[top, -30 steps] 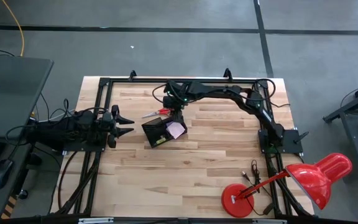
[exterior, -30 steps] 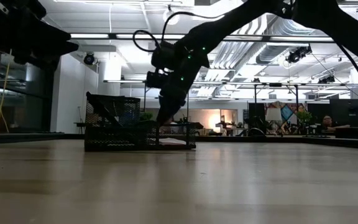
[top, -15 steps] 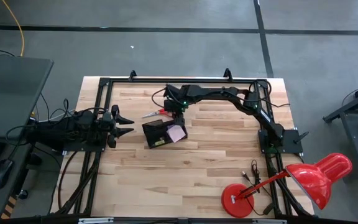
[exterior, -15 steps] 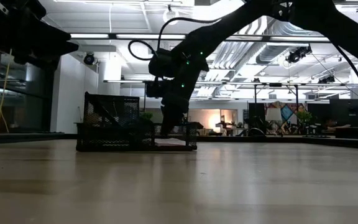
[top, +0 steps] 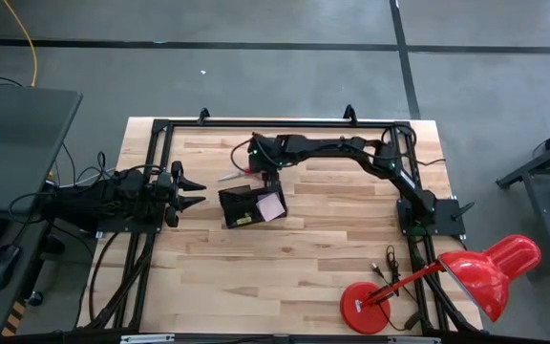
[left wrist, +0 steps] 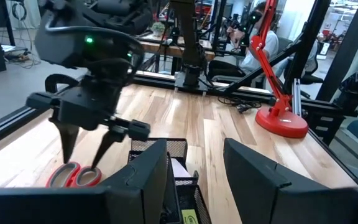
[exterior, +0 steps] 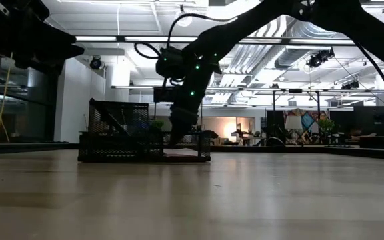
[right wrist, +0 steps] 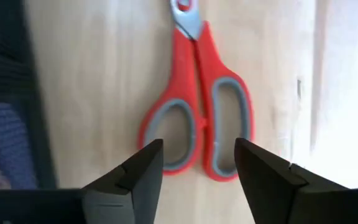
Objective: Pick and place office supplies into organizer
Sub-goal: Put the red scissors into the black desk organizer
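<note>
Above the far middle of the wooden tabletop (top: 294, 258), the right hand (right wrist: 194, 165) hangs with its fingers parted and empty over the small red-handled scissors (right wrist: 197, 118), which lie flat just beside the black mesh organizer (top: 248, 205). A pink square sticky-note pad (top: 270, 204) lies inside that organizer. At the tabletop's left edge, the left hand (top: 195, 189) waits, partly spread and empty.
</note>
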`<state>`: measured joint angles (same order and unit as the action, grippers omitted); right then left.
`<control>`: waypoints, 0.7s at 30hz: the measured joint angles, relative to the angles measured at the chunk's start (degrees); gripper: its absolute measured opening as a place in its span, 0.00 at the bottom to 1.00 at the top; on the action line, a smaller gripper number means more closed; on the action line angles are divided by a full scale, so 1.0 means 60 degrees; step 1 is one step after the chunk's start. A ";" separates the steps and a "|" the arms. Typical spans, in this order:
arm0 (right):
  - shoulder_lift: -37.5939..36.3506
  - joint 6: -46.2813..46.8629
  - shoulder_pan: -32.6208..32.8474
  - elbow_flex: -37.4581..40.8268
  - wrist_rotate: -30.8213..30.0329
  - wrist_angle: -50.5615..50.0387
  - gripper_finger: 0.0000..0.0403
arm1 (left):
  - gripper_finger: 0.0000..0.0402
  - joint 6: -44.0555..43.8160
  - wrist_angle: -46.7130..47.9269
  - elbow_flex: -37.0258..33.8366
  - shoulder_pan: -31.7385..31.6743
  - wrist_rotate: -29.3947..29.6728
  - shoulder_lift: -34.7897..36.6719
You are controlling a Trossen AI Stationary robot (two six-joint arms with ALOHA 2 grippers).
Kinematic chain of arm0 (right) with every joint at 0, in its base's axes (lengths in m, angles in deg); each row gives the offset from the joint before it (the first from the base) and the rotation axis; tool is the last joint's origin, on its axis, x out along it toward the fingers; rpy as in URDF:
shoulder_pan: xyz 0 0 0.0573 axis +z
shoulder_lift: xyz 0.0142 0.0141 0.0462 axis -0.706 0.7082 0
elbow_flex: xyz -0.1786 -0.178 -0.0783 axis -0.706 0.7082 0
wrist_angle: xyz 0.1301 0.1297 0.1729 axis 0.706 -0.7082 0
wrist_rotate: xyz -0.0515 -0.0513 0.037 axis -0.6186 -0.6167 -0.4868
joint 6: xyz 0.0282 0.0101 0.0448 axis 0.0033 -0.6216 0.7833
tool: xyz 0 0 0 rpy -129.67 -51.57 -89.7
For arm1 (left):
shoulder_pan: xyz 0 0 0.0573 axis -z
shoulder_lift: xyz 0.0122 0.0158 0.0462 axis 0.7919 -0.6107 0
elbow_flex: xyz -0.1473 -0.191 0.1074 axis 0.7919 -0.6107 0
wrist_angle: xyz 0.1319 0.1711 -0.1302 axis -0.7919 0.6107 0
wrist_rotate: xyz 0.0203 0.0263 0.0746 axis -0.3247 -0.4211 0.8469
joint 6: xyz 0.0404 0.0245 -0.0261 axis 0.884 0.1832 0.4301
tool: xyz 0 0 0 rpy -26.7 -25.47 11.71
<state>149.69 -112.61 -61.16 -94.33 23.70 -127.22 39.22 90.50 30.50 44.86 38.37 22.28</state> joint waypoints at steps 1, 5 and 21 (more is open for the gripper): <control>0.0000 0.0000 -0.0080 0.0000 0.0013 0.0000 0.48 | 0.36 0.0000 0.0000 0.0000 0.0003 0.0000 0.0000; -0.0004 -0.0091 -0.0249 -0.0122 0.0277 0.0025 0.49 | 0.36 0.0000 0.0002 0.0000 0.0002 0.0000 0.0000; -0.0002 0.1092 -0.0390 -0.0157 0.2049 -0.0433 0.47 | 0.36 0.0000 -0.0084 0.0000 0.0000 0.0011 -0.0004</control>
<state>149.67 -106.06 -63.50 -95.27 35.99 -129.82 39.22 90.00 30.50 44.85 38.44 22.25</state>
